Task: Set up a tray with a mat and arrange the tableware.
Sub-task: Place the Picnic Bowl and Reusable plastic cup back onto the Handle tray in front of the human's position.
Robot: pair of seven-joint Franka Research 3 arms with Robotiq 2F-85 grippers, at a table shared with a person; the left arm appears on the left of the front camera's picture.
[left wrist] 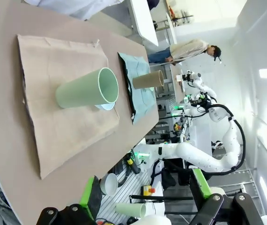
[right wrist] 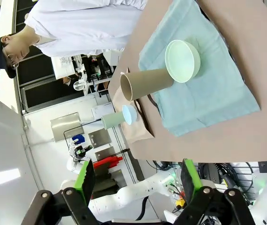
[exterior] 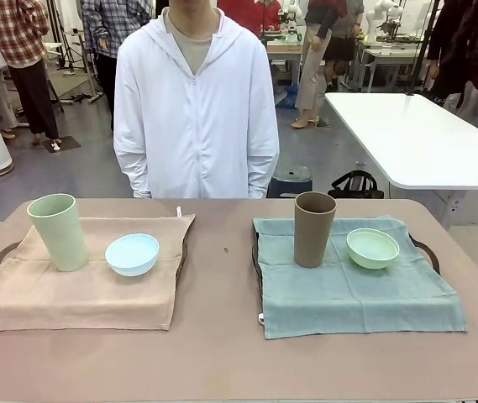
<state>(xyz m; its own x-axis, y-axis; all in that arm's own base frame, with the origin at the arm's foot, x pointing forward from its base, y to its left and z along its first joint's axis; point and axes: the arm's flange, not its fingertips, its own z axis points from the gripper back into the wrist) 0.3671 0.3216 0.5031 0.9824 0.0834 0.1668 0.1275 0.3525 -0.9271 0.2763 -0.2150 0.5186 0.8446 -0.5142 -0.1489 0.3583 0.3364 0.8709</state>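
We see two settings laid out side by side across the table (exterior: 222, 353), facing the person (exterior: 195, 109) at the far edge. Toward the left edge: tan mat (exterior: 79, 281) draped over a tray, only the dark handle (exterior: 3, 252) peeking out, w/ green cup (exterior: 58, 232) upright at the mat's far-left part and blue bowl (exterior: 132, 254) just beside it, apart. Toward the right edge: teal mat (exterior: 356, 285) over a second tray, its handle (exterior: 428, 252) showing, w/ brown cup (exterior: 314, 229) upright and mint bowl (exterior: 372, 248) near it, not touching. Each mat carries one cup + one bowl, cup left of bowl both times, so we judge the layout is repeated on purpose and the arranging looks about done.

Left gripper (left wrist: 142, 194) hangs back off the near edge, jaws spread wide, nothing between them. Right gripper (right wrist: 135, 180) likewise drawn back, jaws apart, empty. We'd guess both are parked clear so the settings stay undisturbed.

Views differ: front view gives the tray handles and true spacing. Left wrist view hides most of the blue bowl behind the green cup. Right wrist view looks into the mint bowl and brown cup mouths; both look empty.
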